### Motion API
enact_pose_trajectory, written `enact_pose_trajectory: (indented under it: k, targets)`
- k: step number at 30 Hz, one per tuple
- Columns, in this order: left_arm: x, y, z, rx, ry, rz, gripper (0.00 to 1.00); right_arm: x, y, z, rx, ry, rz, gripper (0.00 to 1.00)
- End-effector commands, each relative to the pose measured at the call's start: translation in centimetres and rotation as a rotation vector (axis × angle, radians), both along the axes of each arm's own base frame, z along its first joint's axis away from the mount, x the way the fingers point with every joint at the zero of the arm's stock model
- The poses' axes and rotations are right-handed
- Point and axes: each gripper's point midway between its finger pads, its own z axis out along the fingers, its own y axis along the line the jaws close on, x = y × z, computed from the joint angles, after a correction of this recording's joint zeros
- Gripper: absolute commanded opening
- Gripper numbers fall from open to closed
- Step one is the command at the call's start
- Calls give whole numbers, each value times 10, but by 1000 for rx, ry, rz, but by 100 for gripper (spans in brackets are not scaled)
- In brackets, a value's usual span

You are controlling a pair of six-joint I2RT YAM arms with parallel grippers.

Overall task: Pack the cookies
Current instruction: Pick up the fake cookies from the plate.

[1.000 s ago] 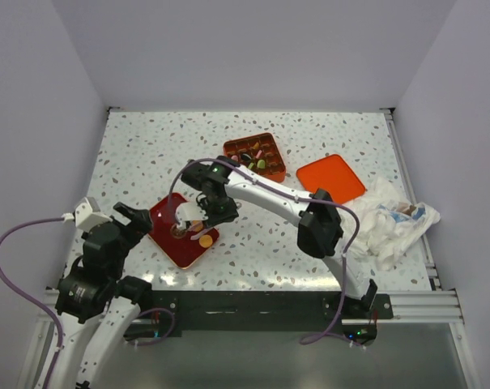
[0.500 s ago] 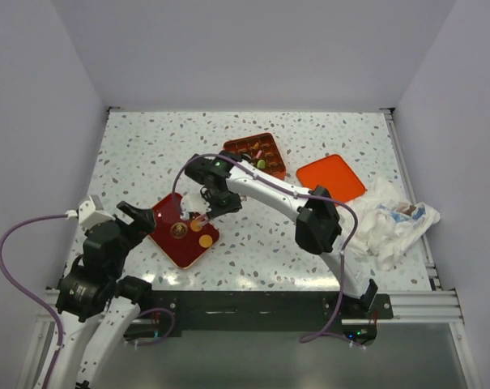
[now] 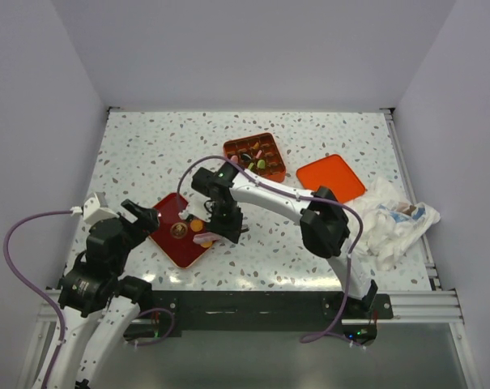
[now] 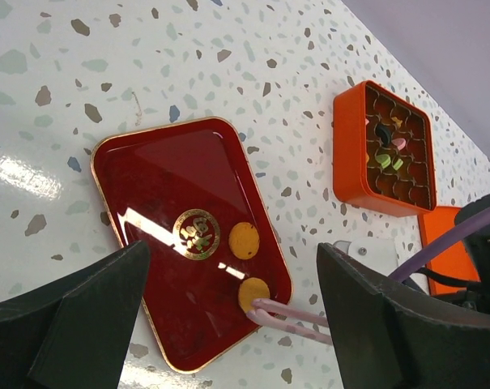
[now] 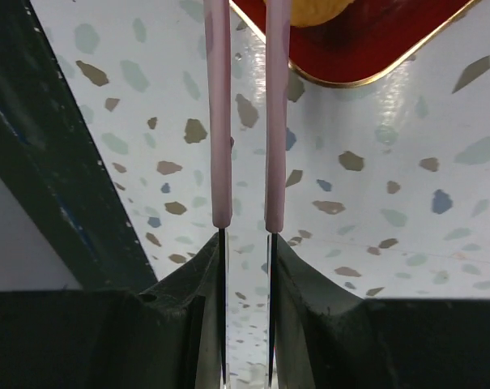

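A speckled tabletop (image 3: 147,154) boxed in by plain white walls carries everything. Two loose orange cookies (image 4: 244,240) lie on the red tray (image 4: 155,186), beside its gold emblem. The one nearer the tray's rim (image 4: 253,292) is the one being worked on. More cookies in mixed colours already sit in the cells of the orange box (image 4: 346,162), well apart from the tray toward the far side.

The pink tweezers (image 4: 289,318) reach in over the rim, their tips right at that nearer cookie. The right fingers (image 5: 188,300) are clenched on the tweezers' two arms, which run almost parallel with a narrow gap between them. In the right wrist view the cookie shows mostly beyond one prong, so I cannot tell whether it is actually pinched.

To do this step well, I would make sure the prongs straddle the disc across its width. They should squeeze only until it seats, since a flat, smooth cookie could skid or flip out. Then lift straight up over the rim before swinging toward a free cell in the box.

The left fingers (image 4: 91,316) are spread wide and hold nothing, hovering by the tray's left edge. The orange lid (image 3: 331,178) lies beside the box, and a crumpled white cloth (image 3: 390,223) sits at the right edge.
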Motion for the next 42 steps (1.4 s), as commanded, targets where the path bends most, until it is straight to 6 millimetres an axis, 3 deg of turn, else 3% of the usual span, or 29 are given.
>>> enact_pose_trajectory:
  k: [1,12,16,21,29,42]
  targets:
    - [5,-4,6,-1,-25,-17,89,-25,13,23,88,51,-169,25]
    - [4,-4,6,-4,-27,-21,89,-10,27,11,68,-14,-411,25]
    - [6,-6,3,6,-11,-30,89,-13,29,9,65,4,-463,27]
    - [9,-6,0,15,4,-32,89,-15,25,6,52,17,-491,29]
    - [8,-6,0,13,1,-28,89,-3,16,-4,26,-1,-541,29]
    - [7,-5,1,8,-7,-26,89,-1,16,-17,0,16,-546,32]
